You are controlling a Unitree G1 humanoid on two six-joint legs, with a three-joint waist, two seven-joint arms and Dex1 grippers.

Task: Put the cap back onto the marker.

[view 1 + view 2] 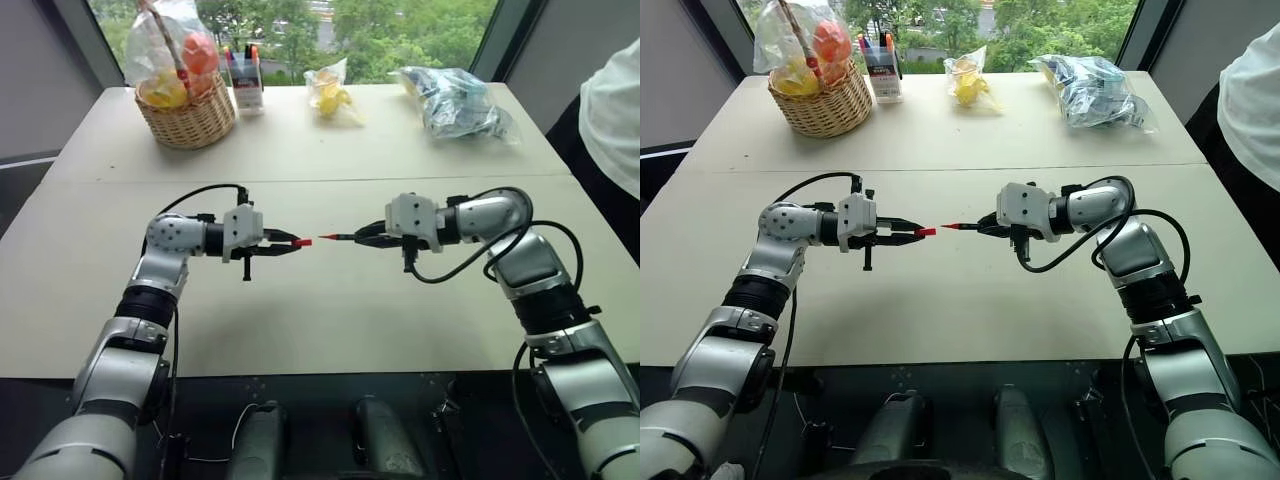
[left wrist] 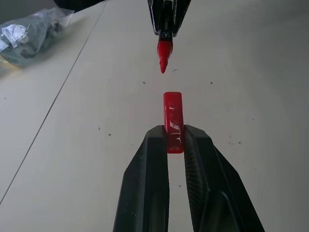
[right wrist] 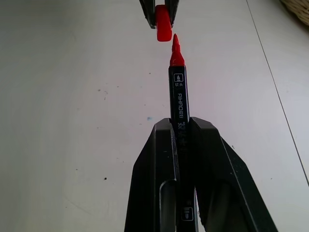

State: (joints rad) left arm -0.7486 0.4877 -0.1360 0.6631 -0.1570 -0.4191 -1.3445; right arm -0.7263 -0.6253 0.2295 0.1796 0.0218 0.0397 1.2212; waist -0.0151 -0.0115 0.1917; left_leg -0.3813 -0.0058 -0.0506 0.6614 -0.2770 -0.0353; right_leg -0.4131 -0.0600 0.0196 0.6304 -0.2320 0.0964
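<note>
My left gripper [image 1: 290,243] is shut on the cap [image 1: 302,242], a small red cylinder that juts from its fingertips toward the right. My right gripper [image 1: 362,238] is shut on the marker [image 1: 340,238], a slim dark pen whose red tip [image 1: 324,239] points left at the cap. Both are held above the middle of the table, tip and cap facing each other with a small gap between them. The left wrist view has the cap [image 2: 173,121] between my fingers and the marker tip [image 2: 163,55] just beyond it. In the right wrist view, the marker [image 3: 178,96] ends close beside the cap [image 3: 163,23].
At the back left stands a wicker basket [image 1: 190,122] with bagged fruit, and a holder of pens [image 1: 246,80] beside it. A small bag with yellow contents [image 1: 333,95] and a larger clear bag [image 1: 455,102] lie at the back. A person in white [image 1: 615,110] stands at the right edge.
</note>
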